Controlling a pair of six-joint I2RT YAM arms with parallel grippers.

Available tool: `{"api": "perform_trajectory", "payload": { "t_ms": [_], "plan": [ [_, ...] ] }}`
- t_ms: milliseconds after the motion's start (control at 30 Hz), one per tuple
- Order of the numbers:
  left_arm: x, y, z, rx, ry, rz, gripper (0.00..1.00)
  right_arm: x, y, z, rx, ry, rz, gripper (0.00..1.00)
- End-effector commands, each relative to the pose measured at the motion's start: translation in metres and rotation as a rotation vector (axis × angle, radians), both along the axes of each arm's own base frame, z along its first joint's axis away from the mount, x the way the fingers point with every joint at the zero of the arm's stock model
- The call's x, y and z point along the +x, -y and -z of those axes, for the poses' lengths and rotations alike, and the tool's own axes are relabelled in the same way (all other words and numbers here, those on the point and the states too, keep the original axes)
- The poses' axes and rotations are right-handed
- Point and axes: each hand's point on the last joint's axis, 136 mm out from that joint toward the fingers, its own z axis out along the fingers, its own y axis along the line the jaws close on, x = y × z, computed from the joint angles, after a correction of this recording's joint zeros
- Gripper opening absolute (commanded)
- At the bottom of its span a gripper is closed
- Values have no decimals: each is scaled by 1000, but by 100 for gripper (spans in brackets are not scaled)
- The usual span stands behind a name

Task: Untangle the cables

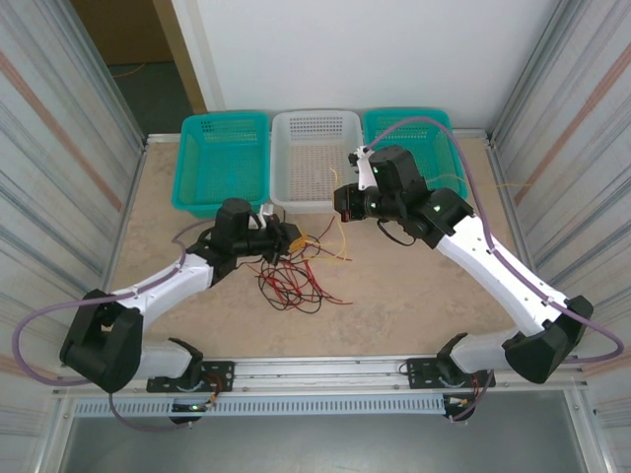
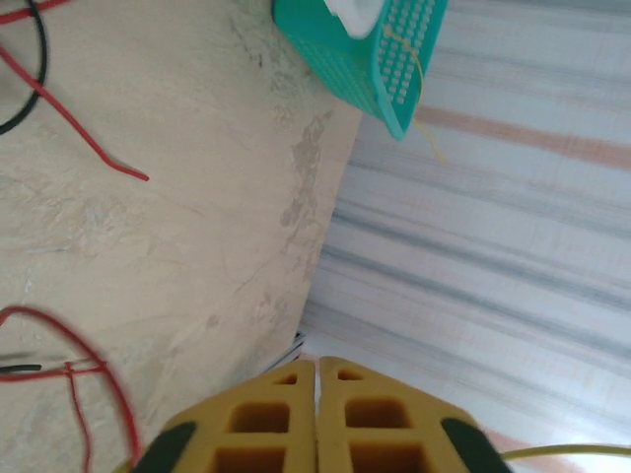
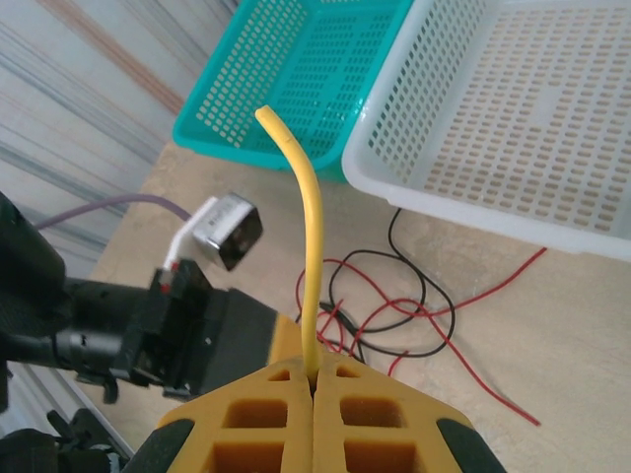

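**Bench** (image 1: 414,286): pale, stone-patterned top with ribbed walls on both sides.

**Baskets:** three in a row at the far edge. They are a teal basket (image 1: 225,158), a white basket (image 1: 315,148) and a second teal basket (image 1: 414,128).

**Cables** (image 1: 296,281): a loose tangle of red and black strands on the bench in front of the white basket, between the two arms. A few thin yellow strands lie at its right side.

**Right end effector** (image 3: 314,379): fingers together, clamped on a yellow cable (image 3: 310,227). The cable rises from between the pads and bends left at its free tip. Red and black loops lie on the bench beyond it.

**Left end effector** (image 2: 315,394): fingers pressed together. No strand shows between the pads, so I cannot tell whether it pinches anything.

**In the way:** the left arm's wrist camera (image 3: 227,229) and black housing sit close beside the right end effector and cover part of the tangle.

**Hard to make out:**
- From above, both arm ends hide the tangle's upper part, and the crossings cannot be sorted.
- A red loop (image 2: 74,340) is blurred.
- A yellow strand (image 2: 572,451) is cut off at the frame edge.
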Motion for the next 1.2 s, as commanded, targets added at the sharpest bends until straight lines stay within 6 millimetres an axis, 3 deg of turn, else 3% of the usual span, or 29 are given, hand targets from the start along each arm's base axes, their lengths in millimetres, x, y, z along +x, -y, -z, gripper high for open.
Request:
{"api": "perform_trajectory", "payload": {
  "t_ms": [0,67,167,267,367,467,567,767,900,967,1033,1167],
  "plan": [
    [9,-45,-1,46,-22,-135,0,0,21,-3,21,2,62,0],
    [6,-89,12,158,-86,-246,0,0,40,-2,21,2,101,0],
    [-23,-163,41,452,-222,-419,0,1,79,-7,29,16,191,0],
    [-44,-202,58,547,-288,-515,0,1,125,-20,58,44,306,0],
    [-59,-216,75,592,-346,-538,0,-1,157,-32,91,65,389,0],
    [-65,-218,85,624,-368,-516,0,2,173,-39,114,68,436,0],
    [-70,-219,93,648,-384,-497,0,-4,181,-57,154,110,460,0],
    [-73,-214,100,648,-381,-454,0,-3,181,-86,198,159,465,0],
    [-59,-189,92,559,-291,-382,0,-4,163,-116,235,191,384,0],
    [-53,-174,80,547,-232,-337,24,-9,146,-131,210,218,314,0],
    [-49,-164,68,578,-187,-299,54,-13,132,-140,144,251,268,0],
    [-44,-156,51,626,-137,-257,68,-16,120,-158,74,314,242,0]
  ]
}}
